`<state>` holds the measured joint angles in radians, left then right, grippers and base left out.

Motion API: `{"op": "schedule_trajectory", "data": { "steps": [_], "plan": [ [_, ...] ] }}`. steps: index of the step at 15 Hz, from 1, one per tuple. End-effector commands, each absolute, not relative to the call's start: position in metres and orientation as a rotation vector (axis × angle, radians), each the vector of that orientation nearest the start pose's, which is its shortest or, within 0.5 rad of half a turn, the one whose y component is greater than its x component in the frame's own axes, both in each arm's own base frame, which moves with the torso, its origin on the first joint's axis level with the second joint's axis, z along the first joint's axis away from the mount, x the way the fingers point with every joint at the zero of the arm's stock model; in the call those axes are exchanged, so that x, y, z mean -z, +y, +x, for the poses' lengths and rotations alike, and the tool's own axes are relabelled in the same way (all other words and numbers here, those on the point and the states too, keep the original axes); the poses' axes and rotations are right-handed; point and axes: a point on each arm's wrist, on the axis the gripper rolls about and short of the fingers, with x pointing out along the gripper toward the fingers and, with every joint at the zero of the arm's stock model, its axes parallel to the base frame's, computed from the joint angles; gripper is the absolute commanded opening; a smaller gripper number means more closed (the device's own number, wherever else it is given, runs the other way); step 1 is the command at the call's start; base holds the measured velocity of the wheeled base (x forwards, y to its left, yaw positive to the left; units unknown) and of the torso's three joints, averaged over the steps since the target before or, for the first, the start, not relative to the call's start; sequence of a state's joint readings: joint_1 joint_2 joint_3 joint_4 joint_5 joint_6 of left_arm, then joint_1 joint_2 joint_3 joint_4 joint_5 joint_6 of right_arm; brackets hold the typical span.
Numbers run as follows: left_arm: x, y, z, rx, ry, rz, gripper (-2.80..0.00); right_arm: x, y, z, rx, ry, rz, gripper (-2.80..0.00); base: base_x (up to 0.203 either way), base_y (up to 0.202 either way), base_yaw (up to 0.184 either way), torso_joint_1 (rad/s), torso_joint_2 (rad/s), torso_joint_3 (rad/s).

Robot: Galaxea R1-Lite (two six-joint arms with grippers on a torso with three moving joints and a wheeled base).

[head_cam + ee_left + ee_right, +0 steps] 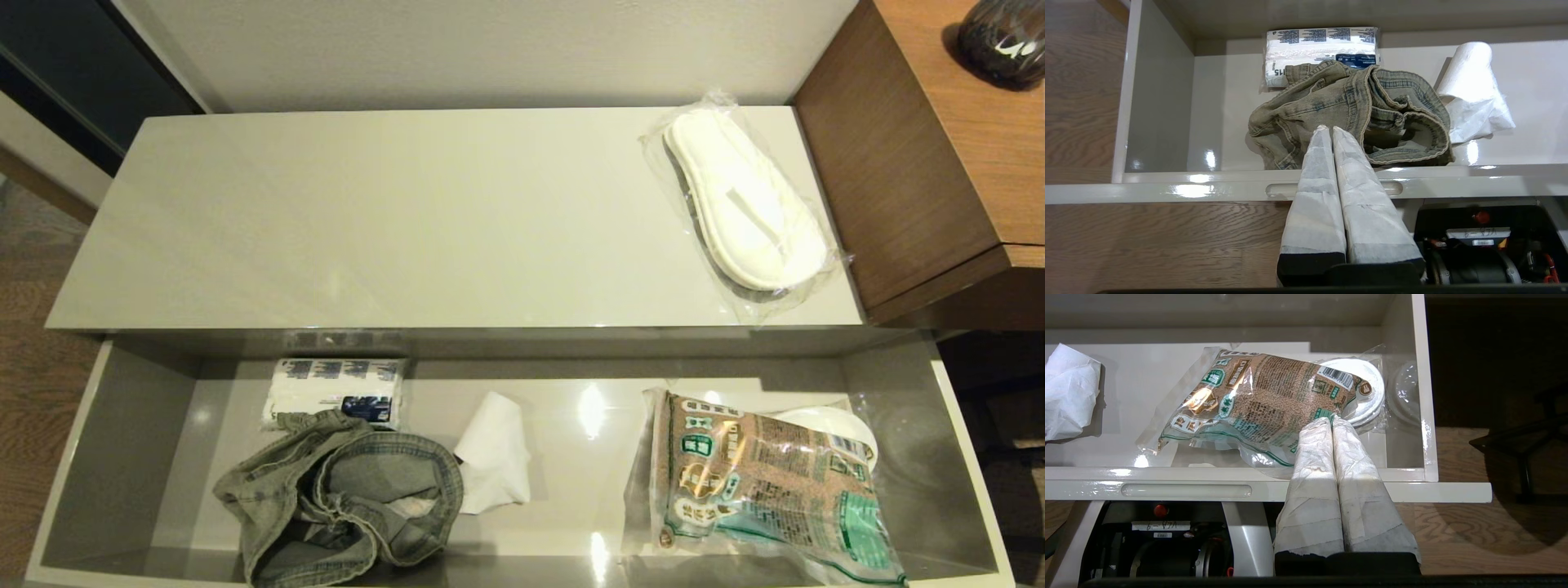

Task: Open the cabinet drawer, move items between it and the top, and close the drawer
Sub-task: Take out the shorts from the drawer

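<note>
showing slippers (747,200) atop only overhead.

The cabinet drawer (122,457) is pulled fully open. A crumpled grey-green denim garment (343,498) lies at its left front. Plastic-wrapped white slippers (747,204) lie flat on the glossy cream top (367,220), at the right end.

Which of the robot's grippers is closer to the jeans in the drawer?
Left. The left gripper, shut, hangs in front of the jeans, near the drawer front. The right gripper, also shut, is at the drawer's other end, by the food packet.
</note>
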<state>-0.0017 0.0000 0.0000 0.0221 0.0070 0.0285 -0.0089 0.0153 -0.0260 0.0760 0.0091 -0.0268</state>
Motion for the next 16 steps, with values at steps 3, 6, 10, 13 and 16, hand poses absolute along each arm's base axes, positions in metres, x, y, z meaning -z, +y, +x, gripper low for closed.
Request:
{"op": "schedule_trajectory", "data": {
  "steps": [3, 6, 10, 13, 16],
  "plan": [
    [-0.074, 0.0, -0.023, -0.004, 0.024, 0.062, -2.8, -0.075, 0.0, -0.024, -0.001, 0.067, -0.027, -2.8, 0.0, 0.0, 0.0, 0.0, 0.0, 0.0],
    [-0.1, 0.0, -0.028, 0.0, -0.016, 0.082, -2.8, -0.075, 0.0, -0.024, -0.001, 0.067, -0.027, -2.8, 0.0, 0.0, 0.0, 0.0, 0.0, 0.0],
    [-0.19, 0.0, -0.016, -0.004, 0.232, -0.04, -2.8, -0.075, 0.0, -0.024, -0.001, 0.066, -0.032, -2.8, 0.0, 0.0, 0.0, 0.0, 0.0, 0.0],
    [-0.211, 0.0, 0.033, -0.034, 0.65, -0.116, -2.8, -0.075, 0.0, -0.024, -0.001, 0.067, -0.025, -2.8, 0.0, 0.0, 0.0, 0.0, 0.0, 0.0],
    [-0.202, -0.002, 0.072, -0.033, 0.929, -0.239, -2.8, -0.075, 0.0, -0.024, -0.001, 0.067, -0.025, -2.8, 0.0, 0.0, 0.0, 0.0, 0.0, 0.0]
  ]
}}
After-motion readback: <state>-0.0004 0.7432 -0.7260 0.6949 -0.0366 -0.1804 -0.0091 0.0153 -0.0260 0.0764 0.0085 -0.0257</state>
